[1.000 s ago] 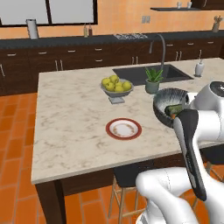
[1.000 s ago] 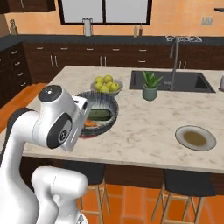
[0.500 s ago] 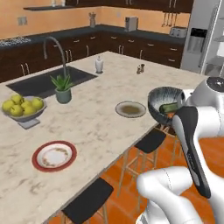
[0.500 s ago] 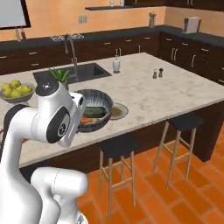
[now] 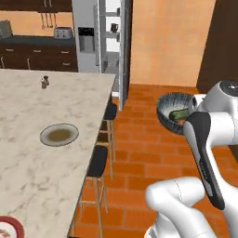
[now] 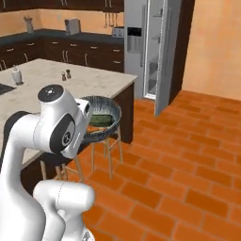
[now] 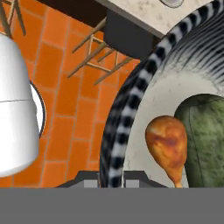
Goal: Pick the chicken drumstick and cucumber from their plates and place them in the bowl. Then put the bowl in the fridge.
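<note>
My gripper (image 7: 110, 180) is shut on the rim of the dark grey textured bowl (image 7: 131, 96), one finger on each side of the wall. Inside on the pale bottom lie the golden-brown chicken drumstick (image 7: 168, 142) and the dark green cucumber (image 7: 205, 135), side by side. In the base views the bowl (image 5: 173, 111) (image 6: 101, 123) hangs in the air beyond the island's stool side, above the brick floor, with the cucumber (image 5: 179, 113) showing in it. The grey fridge (image 5: 87, 39) (image 6: 136, 42) stands ahead with its door (image 5: 123, 51) (image 6: 164, 56) swung open and pale shelves visible. The olive plate (image 5: 59, 135) and the red-rimmed plate (image 5: 8, 228) are bare.
The marble island counter (image 5: 28, 176) runs along my left, with dark stools (image 5: 98, 160) tucked at its edge. Shakers (image 6: 66, 75) stand near its far end. Orange brick floor (image 6: 188, 155) lies open between me and the fridge, and an orange wall rises to the fridge's right.
The whole picture has swung from the sink side of the island towards the fridge, so the base has turned. The bowl with both foods stays in my grip.
</note>
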Controlling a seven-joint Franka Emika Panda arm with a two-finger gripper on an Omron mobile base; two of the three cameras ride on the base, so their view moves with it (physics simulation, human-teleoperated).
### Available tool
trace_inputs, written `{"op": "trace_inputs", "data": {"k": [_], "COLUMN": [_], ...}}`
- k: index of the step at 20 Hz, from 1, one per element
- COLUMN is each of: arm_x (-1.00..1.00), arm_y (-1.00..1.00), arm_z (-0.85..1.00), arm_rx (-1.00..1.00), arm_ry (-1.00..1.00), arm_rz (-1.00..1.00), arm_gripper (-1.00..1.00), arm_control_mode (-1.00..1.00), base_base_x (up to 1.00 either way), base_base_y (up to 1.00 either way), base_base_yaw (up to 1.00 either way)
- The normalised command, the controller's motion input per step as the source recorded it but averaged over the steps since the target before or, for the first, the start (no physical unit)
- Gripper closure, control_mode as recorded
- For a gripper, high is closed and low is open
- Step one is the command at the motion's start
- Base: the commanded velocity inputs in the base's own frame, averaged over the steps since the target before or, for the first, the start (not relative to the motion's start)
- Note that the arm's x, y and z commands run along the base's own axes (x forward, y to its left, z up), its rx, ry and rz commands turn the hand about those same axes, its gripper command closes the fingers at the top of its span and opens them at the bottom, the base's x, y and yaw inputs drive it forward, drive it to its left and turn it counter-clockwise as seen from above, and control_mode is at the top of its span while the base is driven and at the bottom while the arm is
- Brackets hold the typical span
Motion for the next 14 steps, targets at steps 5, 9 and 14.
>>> {"op": "trace_inputs", "data": {"k": [5,9,14], "arm_x": [0.00,0.00,0.00], "arm_y": [0.00,0.00,0.00], "arm_z": [0.00,0.00,0.00], "arm_rx": [0.00,0.00,0.00], "arm_ry": [0.00,0.00,0.00], "arm_rz": [0.00,0.00,0.00], "arm_gripper": [1.00,1.00,1.00], "arm_control_mode": [1.00,1.00,1.00], "base_base_x": [-0.50,-0.89,-1.00], "base_base_y": [0.00,-0.23,-0.99], "base_base_yaw": [-0.86,-0.65,-0.03]}}
